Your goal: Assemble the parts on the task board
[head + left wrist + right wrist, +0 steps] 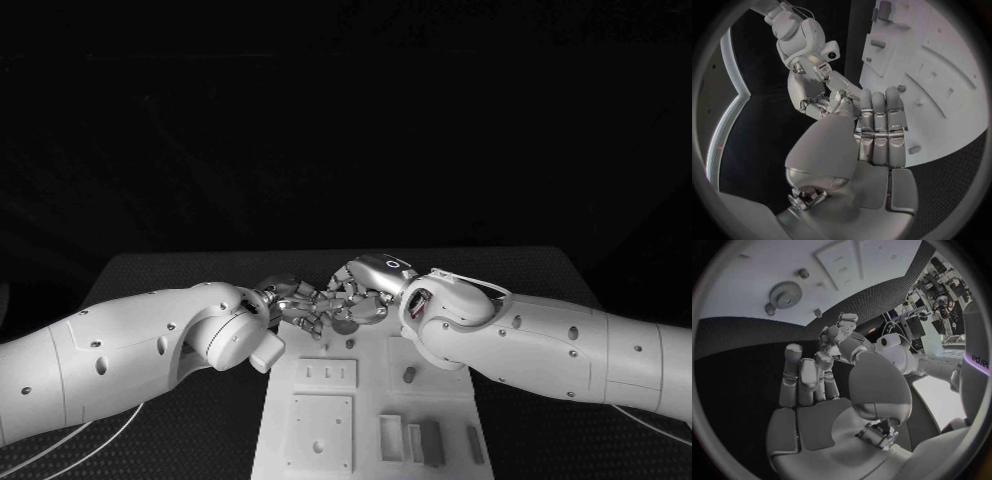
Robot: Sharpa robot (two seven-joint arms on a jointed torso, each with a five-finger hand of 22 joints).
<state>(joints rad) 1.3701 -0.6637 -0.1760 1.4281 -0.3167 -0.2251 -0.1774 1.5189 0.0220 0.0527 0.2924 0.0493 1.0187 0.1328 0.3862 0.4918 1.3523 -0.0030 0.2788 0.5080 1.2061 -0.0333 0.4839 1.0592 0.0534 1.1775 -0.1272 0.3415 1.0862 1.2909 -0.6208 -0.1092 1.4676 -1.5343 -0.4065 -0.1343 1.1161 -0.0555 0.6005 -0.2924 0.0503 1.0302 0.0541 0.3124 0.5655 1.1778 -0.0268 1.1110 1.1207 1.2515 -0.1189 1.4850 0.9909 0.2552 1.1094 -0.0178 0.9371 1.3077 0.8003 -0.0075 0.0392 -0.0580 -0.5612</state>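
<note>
The white task board [325, 425] lies lengthwise in the middle of the table. Both hands meet over its far end. My left hand [296, 300] holds its fingers [879, 125] straight and side by side, thumb apart, with nothing seen in them. My right hand [368, 285] reaches toward it; its fingers [804, 375] are raised and slightly curled, with the palm bare. The fingertips of the two hands are close together; I cannot tell whether they touch. A grey gear [786, 294] lies flat on the board near the hands, with small pegs [803, 273] around it.
Several grey block parts [430, 440] stand in slots at the board's near right, and another small part [408, 375] sits mid-board. Square recessed plates [320, 430] take up the near left. Black table [173, 275] surrounds the board. Both forearms flank the board's sides.
</note>
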